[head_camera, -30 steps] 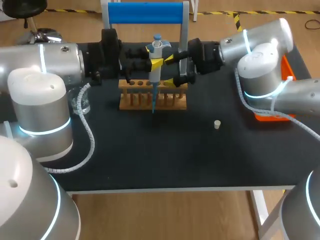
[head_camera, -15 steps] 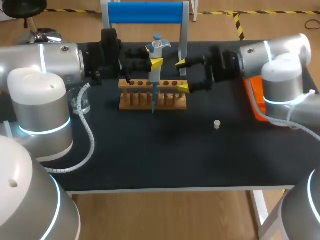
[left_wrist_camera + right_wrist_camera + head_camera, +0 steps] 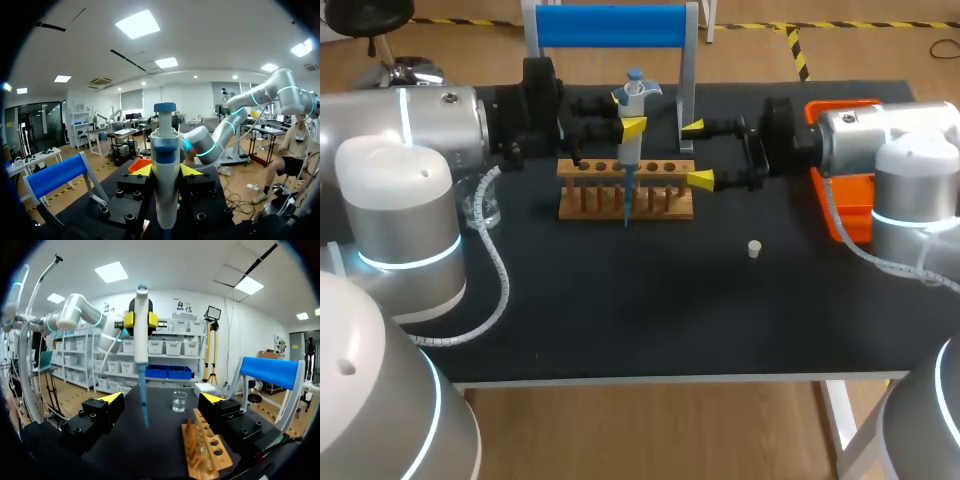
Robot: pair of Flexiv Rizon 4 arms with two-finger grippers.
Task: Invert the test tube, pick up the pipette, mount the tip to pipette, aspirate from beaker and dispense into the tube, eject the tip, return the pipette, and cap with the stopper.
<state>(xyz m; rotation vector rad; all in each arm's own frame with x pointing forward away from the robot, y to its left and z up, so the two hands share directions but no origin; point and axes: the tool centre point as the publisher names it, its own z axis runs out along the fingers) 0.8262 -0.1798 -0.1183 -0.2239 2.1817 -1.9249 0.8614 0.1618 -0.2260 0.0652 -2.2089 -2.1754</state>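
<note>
The left gripper (image 3: 628, 115) is clamped on an upright grey pipette with a blue cap and slim blue tip (image 3: 630, 140), near the middle of the black tabletop's far edge. The tip hangs just beside the near side of the wooden test tube rack (image 3: 585, 195). The right gripper (image 3: 697, 153) stands off the rack's right end, fingers spread wide, holding nothing. A small cream stopper (image 3: 754, 248) lies right of centre; a clear glass beaker (image 3: 485, 205) stands near the left edge

The black bench (image 3: 650, 310) carries a wooden rack (image 3: 625, 190), a beaker (image 3: 480, 205) at the left, a stopper (image 3: 754, 248) and an orange tray (image 3: 840, 215) at the right.
</note>
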